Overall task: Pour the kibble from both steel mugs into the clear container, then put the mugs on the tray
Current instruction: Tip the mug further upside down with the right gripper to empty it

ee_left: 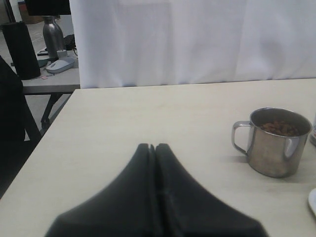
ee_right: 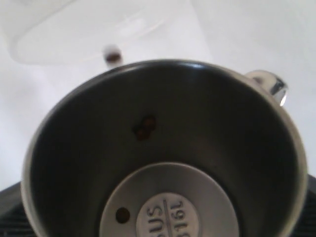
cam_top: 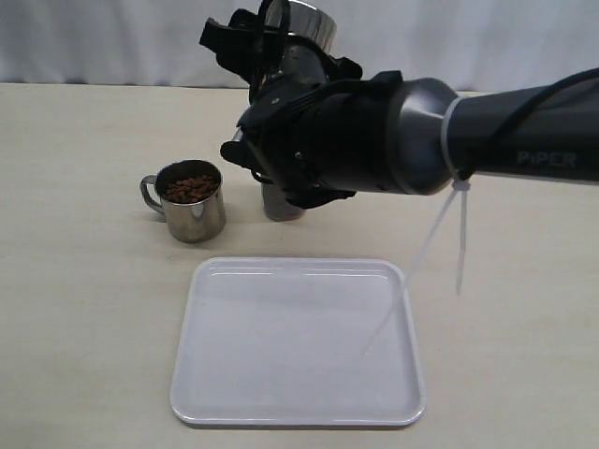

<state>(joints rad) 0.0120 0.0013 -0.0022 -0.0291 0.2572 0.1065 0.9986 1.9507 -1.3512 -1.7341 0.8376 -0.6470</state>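
Observation:
My right gripper (cam_top: 273,51) is shut on one steel mug (cam_top: 307,22), held high and tipped mouth-down over the clear container (cam_top: 282,203), which my arm mostly hides. In the right wrist view that mug (ee_right: 163,148) is nearly empty: a few pellets (ee_right: 144,127) cling inside and one pellet (ee_right: 113,56) is at the container's rim (ee_right: 74,42). The second steel mug (cam_top: 192,200) stands upright left of the container, full of kibble (cam_top: 190,188). My left gripper (ee_left: 153,147) is shut and empty, well above the table, with this mug (ee_left: 274,148) ahead of it. The white tray (cam_top: 299,407) lies in front.
White zip-tie tails (cam_top: 459,245) hang from my right arm above the tray's right edge. A white curtain closes the back. In the left wrist view, a side desk (ee_left: 49,81) with a bottle stands beyond the table's edge, and the tray's corner (ee_left: 312,202) shows.

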